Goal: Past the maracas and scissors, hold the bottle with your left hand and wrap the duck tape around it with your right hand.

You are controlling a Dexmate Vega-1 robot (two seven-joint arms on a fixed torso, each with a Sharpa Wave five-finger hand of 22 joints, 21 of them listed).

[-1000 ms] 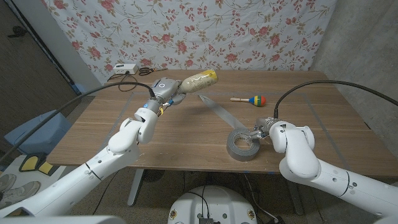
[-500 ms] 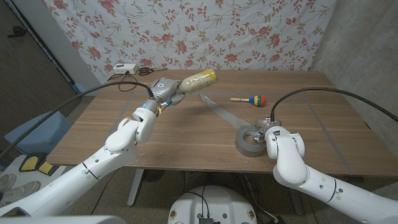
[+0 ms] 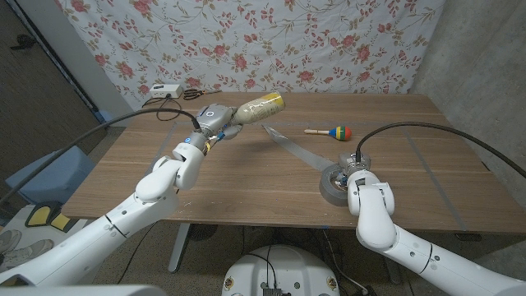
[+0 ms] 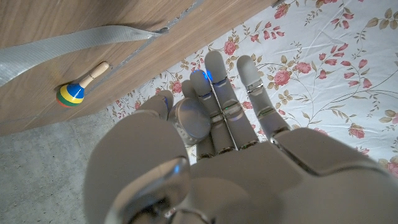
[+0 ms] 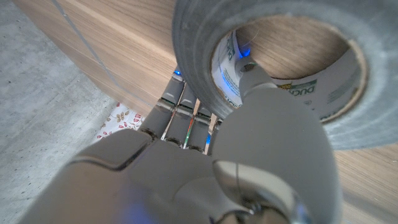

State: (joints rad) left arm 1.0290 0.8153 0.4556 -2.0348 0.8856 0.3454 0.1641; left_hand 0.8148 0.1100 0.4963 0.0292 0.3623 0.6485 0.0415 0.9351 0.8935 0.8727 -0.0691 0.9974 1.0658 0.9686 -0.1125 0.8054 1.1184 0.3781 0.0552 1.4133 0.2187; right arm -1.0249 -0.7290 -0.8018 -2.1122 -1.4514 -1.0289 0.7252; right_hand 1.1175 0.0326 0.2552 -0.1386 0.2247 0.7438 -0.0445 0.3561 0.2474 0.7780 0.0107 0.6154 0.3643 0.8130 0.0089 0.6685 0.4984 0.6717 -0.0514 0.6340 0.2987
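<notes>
Table [image 3: 246,177]: matt wood grain. Duck tape [image 5: 273,68]: dull grey, cardboard core. Hands [image 4: 205,168]: smooth glossy plastic. Backdrop [image 3: 271,41]: floral cloth.

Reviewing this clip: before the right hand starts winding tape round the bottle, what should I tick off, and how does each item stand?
1. Bottle held off the table by the left hand: ok.
2. Tape strip runs from the bottle to the roll: no.
3. Right hand grips the roll, a finger through its core: ok.
4. Strip free of twists: cannot tell.
5. Maraca lies clear of the strip: ok.
</notes>
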